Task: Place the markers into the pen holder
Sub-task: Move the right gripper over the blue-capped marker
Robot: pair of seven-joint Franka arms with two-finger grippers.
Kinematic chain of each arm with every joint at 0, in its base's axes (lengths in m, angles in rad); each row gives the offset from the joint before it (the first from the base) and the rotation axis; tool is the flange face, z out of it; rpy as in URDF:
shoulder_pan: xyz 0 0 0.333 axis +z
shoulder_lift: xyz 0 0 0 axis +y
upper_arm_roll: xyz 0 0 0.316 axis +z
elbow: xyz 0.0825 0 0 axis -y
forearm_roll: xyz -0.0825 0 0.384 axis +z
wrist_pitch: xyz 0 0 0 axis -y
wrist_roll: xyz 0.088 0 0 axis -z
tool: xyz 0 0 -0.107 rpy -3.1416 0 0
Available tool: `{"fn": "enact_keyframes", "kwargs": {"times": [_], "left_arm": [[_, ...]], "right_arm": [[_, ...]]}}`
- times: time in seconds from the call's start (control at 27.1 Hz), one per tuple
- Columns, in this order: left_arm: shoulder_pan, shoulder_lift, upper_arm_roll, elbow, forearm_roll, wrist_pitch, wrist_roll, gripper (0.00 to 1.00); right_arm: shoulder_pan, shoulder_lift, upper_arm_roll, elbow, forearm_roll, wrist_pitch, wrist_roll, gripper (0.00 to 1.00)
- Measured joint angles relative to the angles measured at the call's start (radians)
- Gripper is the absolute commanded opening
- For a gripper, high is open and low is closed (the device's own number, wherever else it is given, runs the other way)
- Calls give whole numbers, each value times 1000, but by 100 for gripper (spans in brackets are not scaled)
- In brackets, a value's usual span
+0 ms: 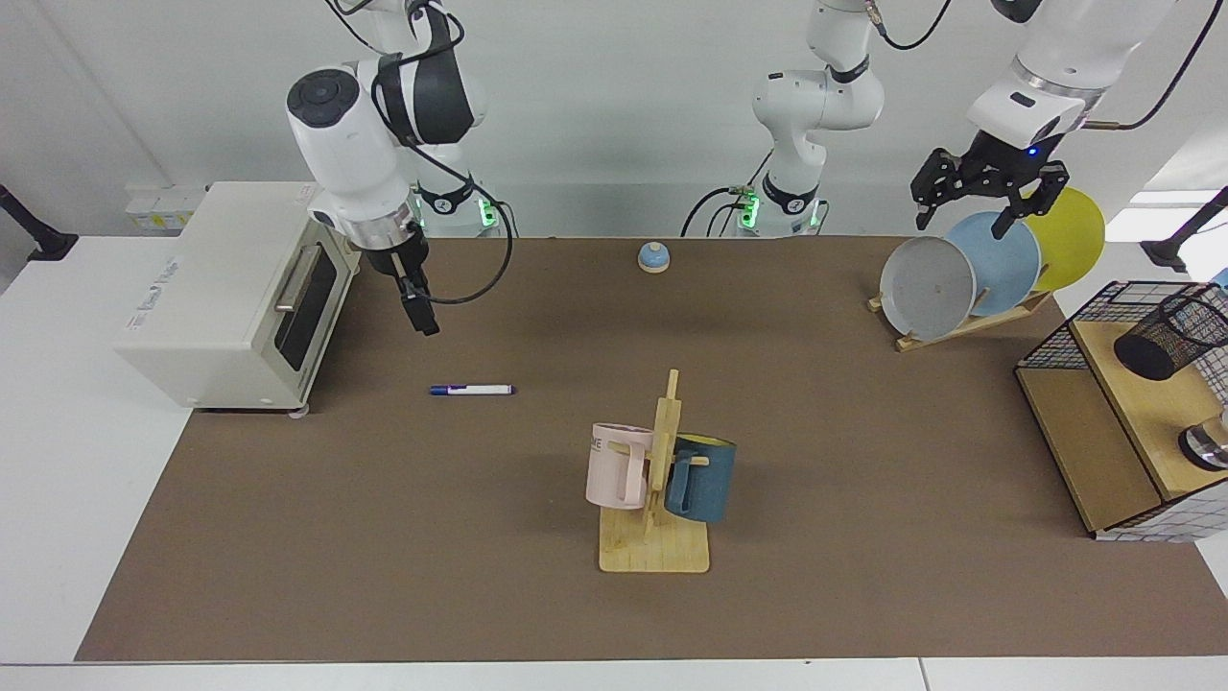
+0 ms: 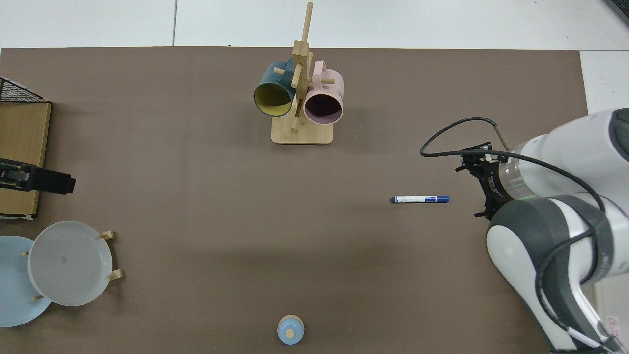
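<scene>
Now, your right hand (image 1: 422, 317) hangs above slim white-barrelled marker (image 1: 472, 390) lying on matte brown worktop (image 1: 384, 537), fingers' state unclear. Left hand (image 1: 988, 197) waits open over plates (image 1: 959, 274); mesh pen holder (image 1: 1166, 336) far off.

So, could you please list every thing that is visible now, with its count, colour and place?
marker: 1, white and blue, lying on the mat near the toaster oven
pen holder: 1, black mesh, tilted on the wire basket's shelf
toaster oven: 1, cream, table edge
mugs: 2, pink and dark blue, on the wooden rack
plates: 3, grey, blue, yellow, in a wooden stand
bell: 1, blue, far edge
wire basket: 1, black, wooden shelves
right end effector: above the mat, near the marker
left end effector: open, above the plates, waiting
</scene>
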Motion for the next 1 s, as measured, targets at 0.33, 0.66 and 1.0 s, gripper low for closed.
{"fn": "enact_keyframes", "kwargs": {"times": [0.33,0.66,1.0], "left_arm": [[0,0,0,0,0,-1,0,100],[0,0,-4,0,0,-1,0,100],[0,0,-14,0,0,-2,0,100]], "right_arm": [[57,68,1,-124,1,244,138,100],[55,93,-9,-152,1,312,146,100],[56,136,-9,-214,1,434,146,100]]}}
